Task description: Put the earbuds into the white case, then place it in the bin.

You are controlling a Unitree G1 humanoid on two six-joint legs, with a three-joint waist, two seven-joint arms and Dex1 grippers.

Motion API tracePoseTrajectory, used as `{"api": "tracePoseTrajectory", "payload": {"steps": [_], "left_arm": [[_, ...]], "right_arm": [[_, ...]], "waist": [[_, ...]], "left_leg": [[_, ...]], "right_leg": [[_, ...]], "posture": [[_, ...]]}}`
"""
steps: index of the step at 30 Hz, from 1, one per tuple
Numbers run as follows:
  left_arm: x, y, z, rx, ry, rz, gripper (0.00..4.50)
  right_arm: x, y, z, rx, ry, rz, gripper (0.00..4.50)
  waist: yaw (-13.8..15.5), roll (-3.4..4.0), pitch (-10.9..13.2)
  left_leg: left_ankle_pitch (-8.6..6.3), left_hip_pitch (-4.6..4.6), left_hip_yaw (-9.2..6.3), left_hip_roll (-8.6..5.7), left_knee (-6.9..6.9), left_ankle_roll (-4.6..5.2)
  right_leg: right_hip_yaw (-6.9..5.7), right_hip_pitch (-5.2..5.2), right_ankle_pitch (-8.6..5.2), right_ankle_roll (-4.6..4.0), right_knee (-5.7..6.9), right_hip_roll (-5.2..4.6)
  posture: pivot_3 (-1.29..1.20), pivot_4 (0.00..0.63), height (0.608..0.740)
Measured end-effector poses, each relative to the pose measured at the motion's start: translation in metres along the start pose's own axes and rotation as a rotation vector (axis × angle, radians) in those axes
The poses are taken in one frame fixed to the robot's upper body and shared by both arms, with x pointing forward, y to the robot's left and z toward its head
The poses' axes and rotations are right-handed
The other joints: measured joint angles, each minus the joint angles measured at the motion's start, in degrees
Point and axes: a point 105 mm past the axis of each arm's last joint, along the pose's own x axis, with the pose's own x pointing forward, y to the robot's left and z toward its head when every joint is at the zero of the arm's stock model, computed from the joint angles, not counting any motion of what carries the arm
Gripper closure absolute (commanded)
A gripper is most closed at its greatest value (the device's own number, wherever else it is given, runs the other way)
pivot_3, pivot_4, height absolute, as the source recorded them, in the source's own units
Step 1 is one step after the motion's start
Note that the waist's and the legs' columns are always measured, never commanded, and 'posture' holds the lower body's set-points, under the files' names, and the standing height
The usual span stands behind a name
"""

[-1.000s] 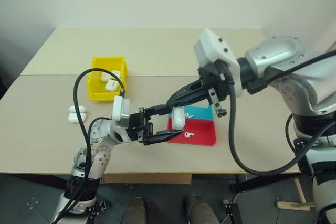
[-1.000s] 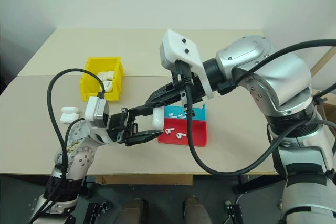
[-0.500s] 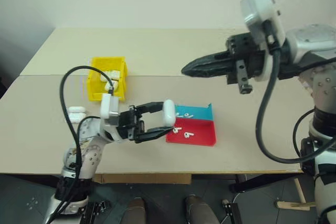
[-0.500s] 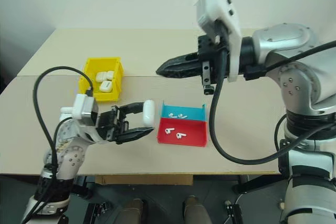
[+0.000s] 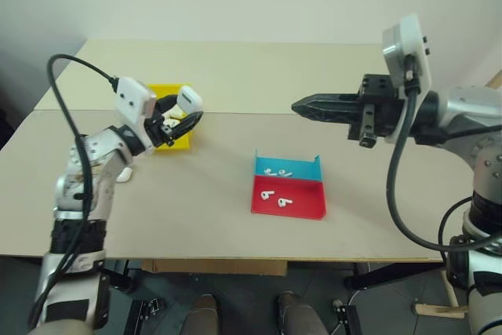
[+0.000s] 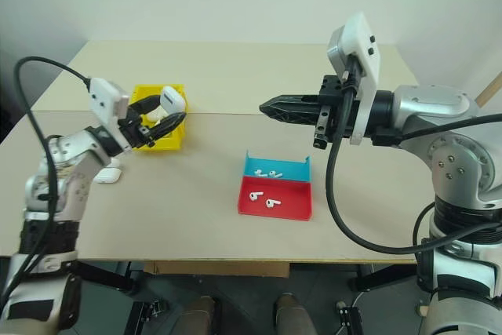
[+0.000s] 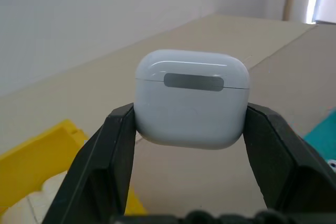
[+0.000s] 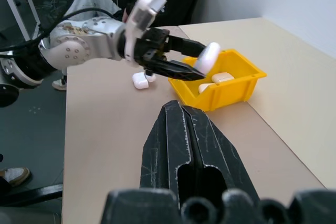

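Gripping white case (image 7: 191,105), left tool (image 5: 182,116) over bin (image 5: 185,143) near edge; right tool (image 6: 271,107) closed, empty.

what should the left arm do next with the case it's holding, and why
Probably lower it and open the fingers. The left gripper is shut on the small glossy white closed case, held above the bright yellow open-top plastic bin, which already holds other white cases. The right gripper is shut, held over the table apart from it.

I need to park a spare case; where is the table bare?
Bare: the wide strip between the yellow bin and the red-and-blue tray, and everything behind them. Crowded: inside the bin, and beside it where loose cases lie.
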Motion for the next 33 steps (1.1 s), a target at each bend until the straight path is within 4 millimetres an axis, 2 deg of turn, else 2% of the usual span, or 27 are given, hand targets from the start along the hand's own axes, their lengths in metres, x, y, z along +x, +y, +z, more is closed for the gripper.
{"api": "tracePoseTrajectory", "payload": {"steps": [2, 4, 11, 16, 19, 25, 29, 31, 33], "left_arm": [[0.008, 0.016, -0.008, 0.067, 0.044, 0.16, 1.72], [0.013, 0.023, -0.015, 0.059, 0.065, 0.263, 1.72], [0.023, 0.044, -0.04, -0.055, 0.172, 0.429, 1.72], [0.026, 0.051, -0.057, -0.104, 0.242, 0.452, 0.03], [0.027, 0.049, -0.059, -0.1, 0.236, 0.436, 0.03], [0.031, 0.044, -0.052, -0.059, 0.204, 0.398, 0.03], [0.032, 0.028, -0.021, -0.074, 0.064, 0.279, 0.03], [0.025, 0.012, -0.004, -0.098, -0.023, 0.166, 0.03], [0.012, -0.002, 0.003, -0.124, -0.058, 0.052, 0.03]], "right_arm": [[0.0, -0.001, -0.003, 0.035, 0.002, -0.012, 4.49], [-0.003, -0.006, -0.009, 0.062, 0.01, -0.05, 4.49], [-0.005, -0.013, -0.029, 0.124, 0.064, -0.119, 4.49], [-0.002, -0.012, -0.034, 0.127, 0.085, -0.126, 4.5], [-0.002, -0.013, -0.035, 0.126, 0.088, -0.134, 4.5], [-0.003, -0.012, -0.037, 0.124, 0.101, -0.143, 4.5], [-0.005, -0.011, -0.042, 0.128, 0.117, -0.145, 4.5], [-0.01, -0.011, -0.045, 0.122, 0.147, -0.152, 4.5], [-0.018, -0.01, -0.049, 0.11, 0.185, -0.155, 4.5]], "waist": [[-0.16, 0.0, 0.0], [-0.15, 0.0, 0.0], [-0.18, -0.01, 0.0], [-0.26, -0.01, 0.0], [-0.17, -0.01, 0.0], [-0.12, -0.01, 0.0], [-0.11, -0.01, 0.0], [-0.17, -0.01, 0.0], [-0.3, 0.0, 0.0]], "left_leg": [[0.0, 0.03, 0.02, -0.03, -0.01, 0.0], [0.0, 0.03, 0.02, -0.03, -0.01, 0.0], [0.0, -0.03, 0.01, -0.07, -0.01, 0.0], [0.0, -0.03, 0.01, -0.08, -0.01, 0.0], [0.01, -0.05, -0.01, -0.09, -0.01, -0.01], [0.01, -0.08, -0.02, -0.1, -0.01, -0.01], [0.01, -0.1, -0.02, -0.09, -0.01, -0.01], [0.01, -0.09, 0.0, -0.09, -0.02, -0.02], [0.01, -0.06, 0.0, -0.07, -0.03, -0.01]], "right_leg": [[0.05, 0.0, 0.01, 0.0, 0.01, -0.02], [0.04, 0.0, 0.01, 0.0, 0.03, -0.03], [0.02, -0.05, 0.01, 0.0, 0.04, -0.05], [0.02, -0.05, 0.01, 0.01, 0.03, -0.07], [0.0, -0.07, 0.01, 0.01, 0.04, -0.08], [0.0, -0.06, 0.02, 0.01, 0.04, -0.08], [0.0, -0.07, 0.01, 0.01, 0.04, -0.1], [0.02, -0.08, 0.01, 0.01, 0.03, -0.11], [0.02, -0.08, 0.01, 0.01, 0.04, -0.09]], "posture": [[0.0, 0.15, 0.74], [0.0, 0.15, 0.74], [0.0, 0.15, 0.74], [0.0, 0.15, 0.74], [0.0, 0.15, 0.74], [0.0, 0.15, 0.74], [0.0, 0.15, 0.74], [0.0, 0.15, 0.74], [0.0, 0.15, 0.74]]}}
